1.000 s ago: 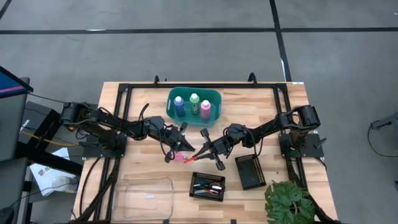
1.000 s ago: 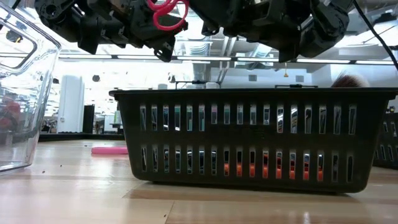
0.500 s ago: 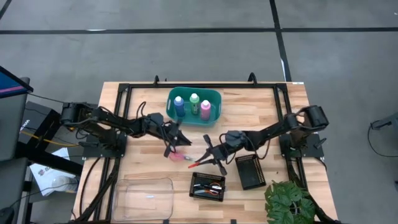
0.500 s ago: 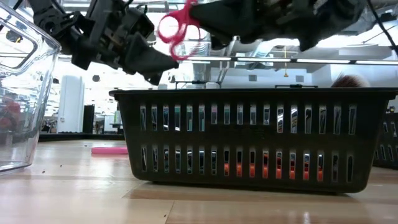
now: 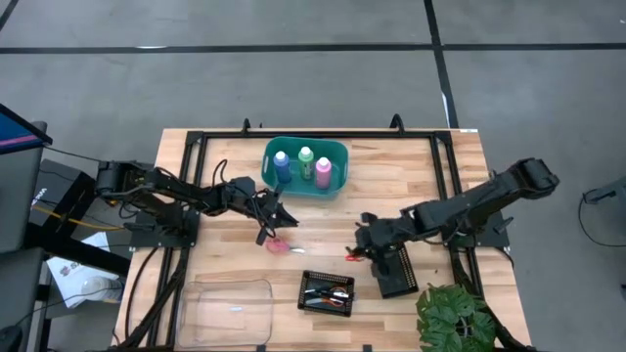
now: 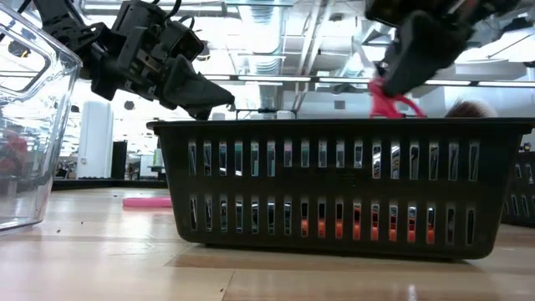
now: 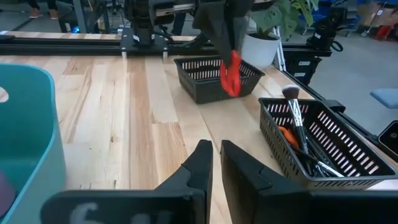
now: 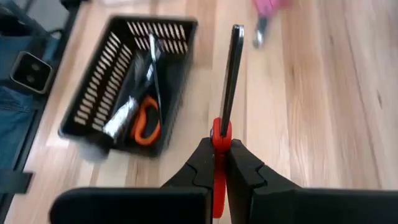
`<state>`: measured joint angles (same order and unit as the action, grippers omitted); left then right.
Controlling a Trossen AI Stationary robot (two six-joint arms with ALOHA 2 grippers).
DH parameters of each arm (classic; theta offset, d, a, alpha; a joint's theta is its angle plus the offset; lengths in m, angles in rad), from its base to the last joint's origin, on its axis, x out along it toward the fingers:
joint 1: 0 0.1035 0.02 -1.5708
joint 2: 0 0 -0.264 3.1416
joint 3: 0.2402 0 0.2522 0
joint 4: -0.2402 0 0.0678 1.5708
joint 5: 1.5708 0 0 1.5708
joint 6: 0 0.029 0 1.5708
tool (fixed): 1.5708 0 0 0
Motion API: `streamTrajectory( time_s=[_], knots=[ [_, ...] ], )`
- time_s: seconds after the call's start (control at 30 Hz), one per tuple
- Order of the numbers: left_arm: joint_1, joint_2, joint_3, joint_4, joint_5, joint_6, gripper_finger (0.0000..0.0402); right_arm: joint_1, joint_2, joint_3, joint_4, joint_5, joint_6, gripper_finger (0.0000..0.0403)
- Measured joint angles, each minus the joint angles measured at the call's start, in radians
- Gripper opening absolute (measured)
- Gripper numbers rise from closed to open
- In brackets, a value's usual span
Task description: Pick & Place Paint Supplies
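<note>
Swung over beside empty mesh tray (image 5: 394, 270): right gripper (image 5: 364, 252) clamping red scissors (image 8: 225, 74), blades jutting beyond fingertips.

R gripper (image 5: 363, 251) is swinging away from table centre w/ the red-handled scissors (image 5: 350, 256) pinched in its fingers, now beside the empty black mesh tray (image 5: 393, 270); a sec ago both grippers were meeting mid-table at those scissors. L gripper (image 5: 278, 217) is still, having backed off toward the teal side, fingers nearly together, holding nothing. In low view the scissors are sliding across from left to right.
</note>
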<state>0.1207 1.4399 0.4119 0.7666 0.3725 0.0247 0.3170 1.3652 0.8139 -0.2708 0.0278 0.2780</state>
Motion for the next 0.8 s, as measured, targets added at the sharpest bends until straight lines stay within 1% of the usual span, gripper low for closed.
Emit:
streamTrajectory(
  time_s=[0.07, 0.23, 0.33, 0.43, 0.5, 0.6, 0.67, 0.8],
  knots=[
    [0.000, 0.000, 0.000, 0.000, 0.000, 0.000, 0.0027, 0.022, -0.019, 0.000, -0.057, 0.024, 0.051, 0.0006],
    [0.000, 0.000, 0.000, 0.004, -0.006, 0.001, 0.0026, 0.046, -0.066, 0.000, -0.193, 0.025, 0.153, 0.0006],
    [0.000, 0.000, 0.000, 0.006, -0.006, 0.001, 0.0026, 0.057, -0.092, 0.001, -0.220, 0.036, 0.187, 0.0006],
    [0.000, 0.000, 0.000, 0.006, -0.006, 0.001, 0.0025, 0.065, -0.108, 0.038, -0.275, 0.037, 0.207, 0.0006],
    [0.000, 0.000, 0.000, 0.006, -0.006, 0.001, 0.0025, 0.070, -0.110, 0.080, -0.347, 0.037, 0.232, 0.0006],
    [0.000, 0.000, 0.000, 0.006, -0.006, 0.001, 0.0025, 0.070, -0.099, 0.131, -0.474, 0.010, 0.276, 0.0006],
    [0.000, 0.000, 0.000, 0.005, -0.006, 0.001, 0.0025, 0.073, -0.086, 0.138, -0.542, -0.013, 0.304, 0.0006],
    [0.000, 0.000, 0.001, -0.001, -0.006, 0.001, 0.0025, 0.076, -0.031, 0.126, -0.583, -0.079, 0.334, 0.0006]
  ],
)
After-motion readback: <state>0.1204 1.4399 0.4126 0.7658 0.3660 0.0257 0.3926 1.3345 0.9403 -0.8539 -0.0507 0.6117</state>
